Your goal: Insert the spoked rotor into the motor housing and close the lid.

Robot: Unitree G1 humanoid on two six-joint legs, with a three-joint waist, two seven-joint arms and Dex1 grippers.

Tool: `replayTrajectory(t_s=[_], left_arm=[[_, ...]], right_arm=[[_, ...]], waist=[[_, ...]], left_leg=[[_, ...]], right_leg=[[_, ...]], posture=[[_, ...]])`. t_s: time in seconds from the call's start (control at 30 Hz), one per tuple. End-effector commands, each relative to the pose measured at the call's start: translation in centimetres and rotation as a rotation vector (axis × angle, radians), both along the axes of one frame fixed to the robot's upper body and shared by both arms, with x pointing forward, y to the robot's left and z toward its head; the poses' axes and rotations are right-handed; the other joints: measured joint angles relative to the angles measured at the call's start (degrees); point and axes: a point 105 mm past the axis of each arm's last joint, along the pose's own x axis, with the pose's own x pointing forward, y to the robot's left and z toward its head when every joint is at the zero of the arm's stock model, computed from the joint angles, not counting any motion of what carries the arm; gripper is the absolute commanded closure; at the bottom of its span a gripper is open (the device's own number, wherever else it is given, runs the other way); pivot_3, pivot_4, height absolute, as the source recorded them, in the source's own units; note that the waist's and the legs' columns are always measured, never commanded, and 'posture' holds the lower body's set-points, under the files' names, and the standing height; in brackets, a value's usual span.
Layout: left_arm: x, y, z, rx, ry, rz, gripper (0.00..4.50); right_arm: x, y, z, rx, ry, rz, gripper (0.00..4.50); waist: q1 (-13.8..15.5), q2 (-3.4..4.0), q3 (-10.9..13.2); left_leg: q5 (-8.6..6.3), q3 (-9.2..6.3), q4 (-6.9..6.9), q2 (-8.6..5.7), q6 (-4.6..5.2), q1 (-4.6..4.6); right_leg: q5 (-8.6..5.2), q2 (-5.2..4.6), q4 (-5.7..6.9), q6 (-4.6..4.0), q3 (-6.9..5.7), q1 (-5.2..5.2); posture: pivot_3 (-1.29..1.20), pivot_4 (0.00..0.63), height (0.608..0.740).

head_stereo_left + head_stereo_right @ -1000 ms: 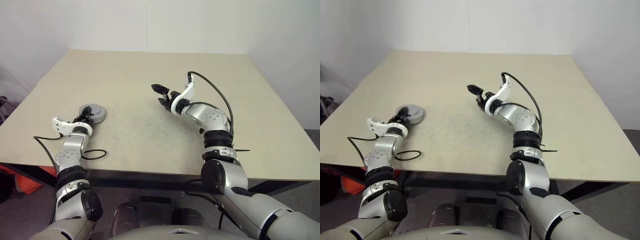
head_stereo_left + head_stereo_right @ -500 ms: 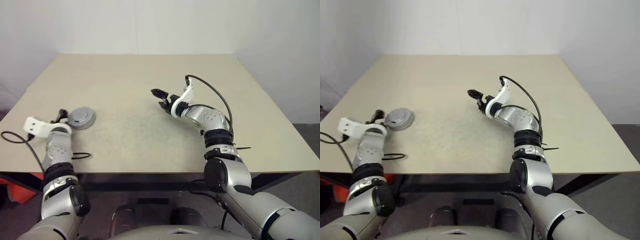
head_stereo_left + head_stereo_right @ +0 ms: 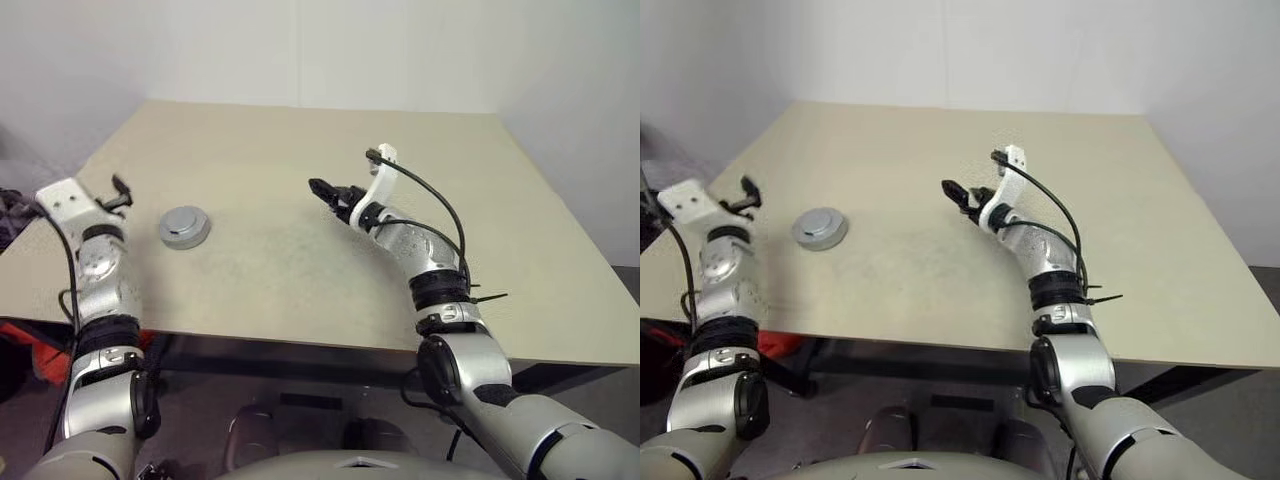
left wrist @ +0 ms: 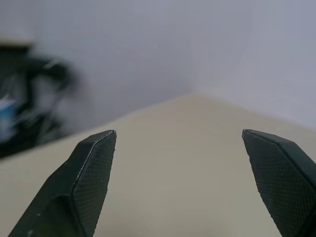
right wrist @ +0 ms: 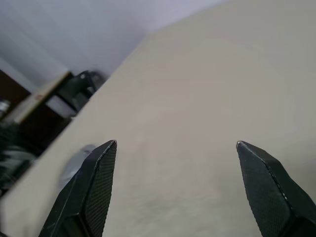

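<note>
The left hand [image 3: 118,192] is hanging open and empty beside the closed motor housing [image 3: 185,226], which is sitting on the tabletop [image 3: 300,150]. The right hand [image 3: 328,192] is hanging open too. The lid is hiding the inside.

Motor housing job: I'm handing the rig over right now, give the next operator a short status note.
Left tool: open, empty, raised above the table's left side, apart from the motor housing.
Right tool: open, empty, held over the middle of the table.
Motor housing: sits flat on the table near its left side with the lid on, nothing touching it.
Done: by the look of it, housing is closed.
Left: confirm the lid is seated; whether the rotor is inside cannot be seen.
</note>
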Motion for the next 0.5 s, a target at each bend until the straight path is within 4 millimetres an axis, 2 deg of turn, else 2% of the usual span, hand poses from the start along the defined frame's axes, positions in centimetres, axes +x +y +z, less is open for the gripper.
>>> replayTrajectory(t_s=[0.03,0.1,0.2,0.3,0.37,0.5], left_arm=[[1.0,-6.1,3.8,0.150,-0.104,-0.278,0.20],[1.1,-10.4,3.4,0.193,-0.086,-0.485,0.20],[0.0,-16.3,0.9,0.187,0.008,-0.808,0.20],[-1.9,-20.0,-2.0,0.209,0.117,-1.030,0.20],[-2.8,-21.1,-3.1,0.218,0.154,-1.092,0.20],[-2.9,-21.1,-3.8,0.215,0.170,-1.077,0.20]], right_arm=[[-0.2,-0.9,2.2,-0.156,-0.216,0.030,0.14],[-0.2,-2.1,1.5,-0.273,-0.242,0.039,0.14],[-0.1,-3.9,0.2,-0.414,-0.240,0.052,0.14],[-0.2,-5.6,-0.5,-0.491,-0.261,0.060,0.14],[-0.3,-6.5,-0.5,-0.498,-0.282,0.047,0.14],[-0.5,-7.4,-1.1,-0.465,-0.309,0.010,0.14]], waist=[[-0.14,0.00,0.00],[-0.03,0.01,0.00],[-0.11,0.01,0.01],[-0.98,0.03,0.01],[-1.32,0.04,0.02],[-1.86,0.07,0.02]], left_leg=[[0.00,0.01,0.00,-0.01,0.00,0.01],[0.00,0.02,0.01,-0.01,0.00,0.02],[0.00,0.07,0.02,-0.06,0.00,0.01],[-0.02,0.12,0.00,-0.04,0.05,-0.05],[-0.05,0.13,-0.01,0.00,0.09,-0.09],[-0.03,0.14,0.00,0.09,0.10,-0.06]], right_leg=[[-0.02,0.02,0.01,-0.09,0.00,0.00],[-0.11,0.02,0.03,-0.28,0.00,0.00],[-0.10,0.01,0.03,-0.30,0.05,-0.01],[-0.12,0.06,0.08,-0.34,0.10,-0.03],[-0.16,0.10,0.10,-0.40,0.10,-0.05],[-0.14,0.17,0.15,-0.51,0.08,-0.09]], posture=[[0.00,0.000,0.740],[0.00,0.000,0.740],[0.00,0.000,0.740],[0.00,0.000,0.740],[0.00,0.000,0.740],[0.00,0.000,0.740]])
